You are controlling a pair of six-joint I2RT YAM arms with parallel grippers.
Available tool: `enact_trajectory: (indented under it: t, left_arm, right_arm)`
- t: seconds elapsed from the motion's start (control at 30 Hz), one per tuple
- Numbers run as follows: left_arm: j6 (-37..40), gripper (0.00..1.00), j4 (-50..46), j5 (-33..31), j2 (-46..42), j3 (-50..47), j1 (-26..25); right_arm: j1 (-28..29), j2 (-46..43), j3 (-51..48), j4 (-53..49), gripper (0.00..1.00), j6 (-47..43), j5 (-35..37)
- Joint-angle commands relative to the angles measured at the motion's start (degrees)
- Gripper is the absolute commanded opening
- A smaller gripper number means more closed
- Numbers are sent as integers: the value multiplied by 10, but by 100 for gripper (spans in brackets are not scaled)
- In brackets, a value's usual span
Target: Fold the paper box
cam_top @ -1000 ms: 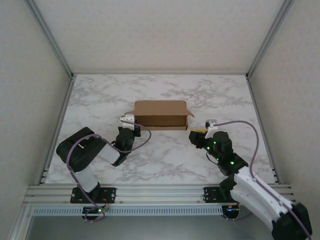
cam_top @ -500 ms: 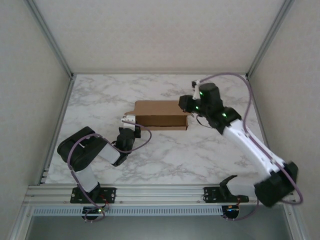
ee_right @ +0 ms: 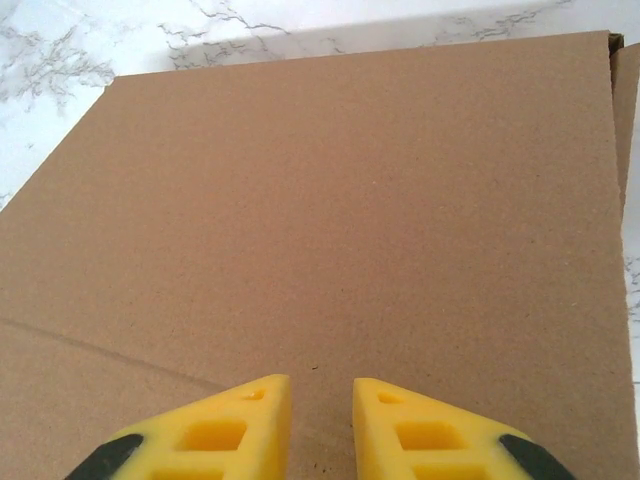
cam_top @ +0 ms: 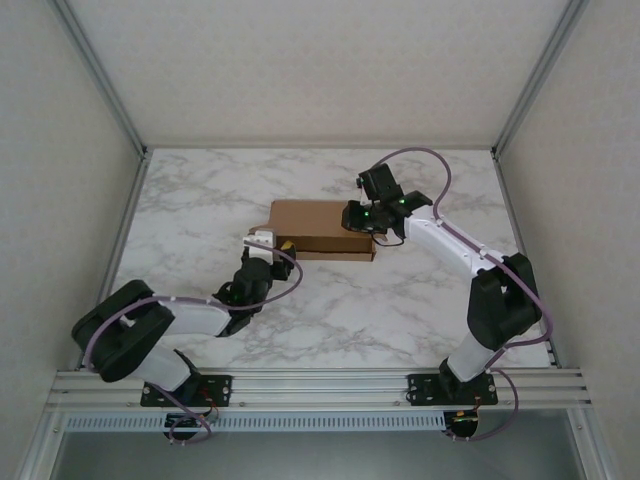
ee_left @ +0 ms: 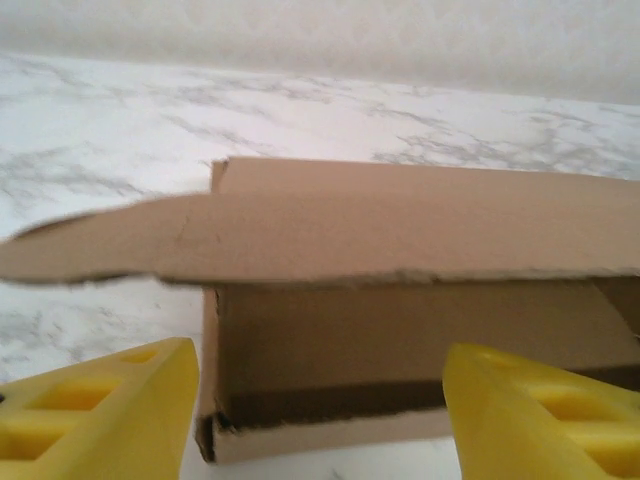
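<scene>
The left gripper [ee_left: 320, 350] gapes wide, empty, just before the open front of the plain brown cardboard paper box [cam_top: 312, 222]. The right gripper [ee_right: 320, 385], jaws narrowly parted and empty, is over the box's flat top, mid-way across the white marble table [cam_top: 200, 200].

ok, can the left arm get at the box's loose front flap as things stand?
Probably yes. The left fingers stand open just short of the paper box, with its loose flap directly ahead and nothing between. The right fingers are over the box top, seemingly clear of that approach.
</scene>
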Motion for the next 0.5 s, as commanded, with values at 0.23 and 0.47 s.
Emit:
enact_trajectory:
  t: [0.23,0.47]
  left_arm:
    - [-67,62,-262,42,-145,-9,-119]
    - [-102,61,-418,155,-206,75,-139]
  right_arm:
    - [-1,24,-42,10,33,-9,11]
    - [-1,39,-59,11,36,-16,33]
